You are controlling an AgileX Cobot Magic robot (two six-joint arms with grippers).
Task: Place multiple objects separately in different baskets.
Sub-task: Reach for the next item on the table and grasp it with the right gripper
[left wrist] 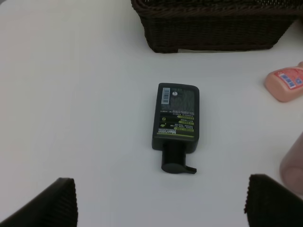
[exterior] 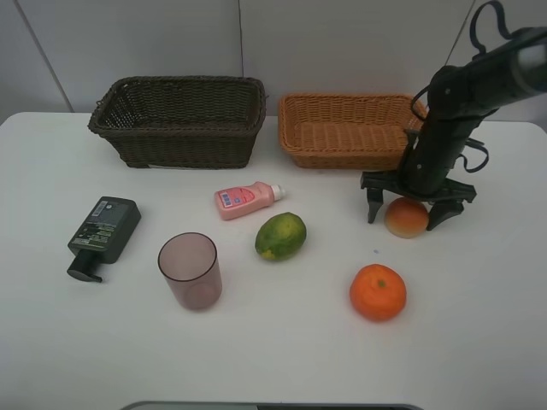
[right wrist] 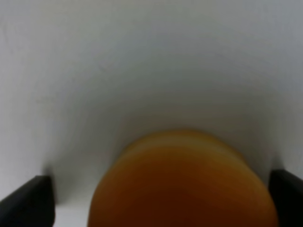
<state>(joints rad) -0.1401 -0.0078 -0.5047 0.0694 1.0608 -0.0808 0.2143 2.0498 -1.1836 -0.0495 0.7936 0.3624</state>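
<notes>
On the right side of the surface point(exterior: 479, 325), just in front of the tan basket point(exterior: 342, 149), the peach point(exterior: 407, 220) is sitting between the right fingers point(exterior: 373, 205). They are standing spread wide on either side of it and are not clenching it. Whether either finger is touching the fruit is hard to tell. In the right wrist view the peach is showing only as a blurred orange dome, cut off at the frame edge, with a finger tip in each corner. The right arm is reaching down steeply from the upper right, wrist pointing at the surface, and is covering the tan basket's right near corner.

Of the left arm only the two left fingers point(left wrist: 47, 205) are showing, released and holding nothing. Beyond them the pump bottle point(left wrist: 176, 117) is lying flat, its label print too small to read. The pink bottle point(left wrist: 285, 83) and the cup point(left wrist: 293, 163) are being cut off at that view's edge, as is the dark basket point(exterior: 179, 137). The green fruit point(exterior: 280, 236) and the orange point(exterior: 378, 292) are lying apart on the surface.
</notes>
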